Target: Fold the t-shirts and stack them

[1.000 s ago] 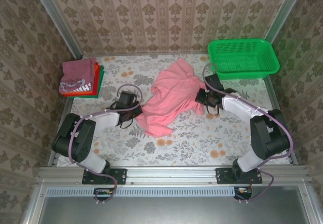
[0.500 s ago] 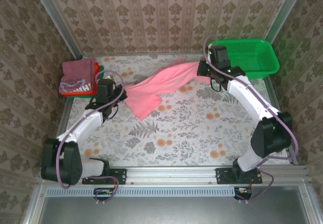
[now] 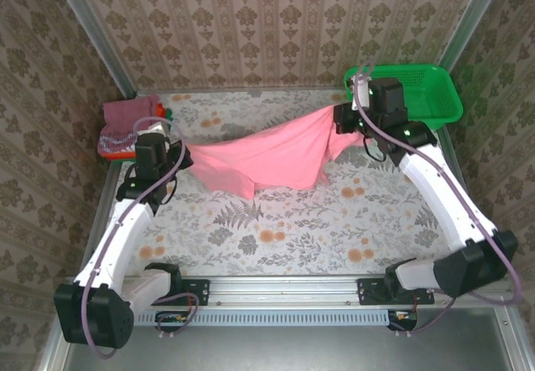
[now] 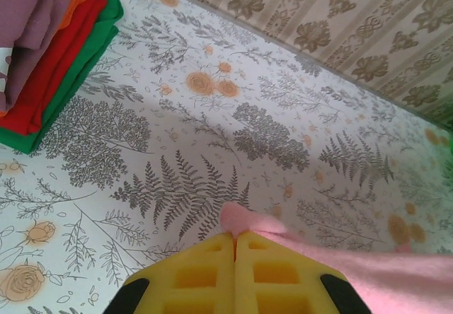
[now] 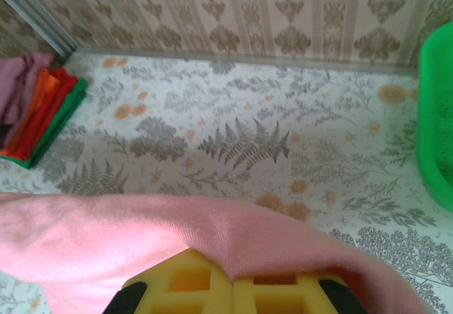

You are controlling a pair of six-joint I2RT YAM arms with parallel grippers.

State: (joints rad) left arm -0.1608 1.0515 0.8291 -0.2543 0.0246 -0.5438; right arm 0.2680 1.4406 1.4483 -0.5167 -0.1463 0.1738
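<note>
The salmon-pink t-shirt [image 3: 267,154] hangs stretched in the air between both arms, sagging in the middle above the table. My left gripper [image 3: 177,155] is shut on its left corner; a small pink tip [image 4: 244,221] pokes out past the yellow fingers [image 4: 198,271]. My right gripper [image 3: 338,120] is shut on the other end, with cloth [image 5: 212,236] draped over its yellow fingers [image 5: 191,286]. The folded stack [image 3: 129,133] of maroon, red-orange and green shirts lies at the far left [image 4: 42,59] [image 5: 35,112].
A green mesh basket [image 3: 418,95] stands at the far right corner, just behind the right gripper, its wall [image 5: 439,116] close by. The floral tablecloth [image 3: 284,229] lies bare under the lifted shirt. Patterned walls enclose the table.
Both arms have lifted and spread apart, pulling the pink shirt from a crumpled heap into a wide hanging span. The left gripper moved left and back, the right toward the basket.
</note>
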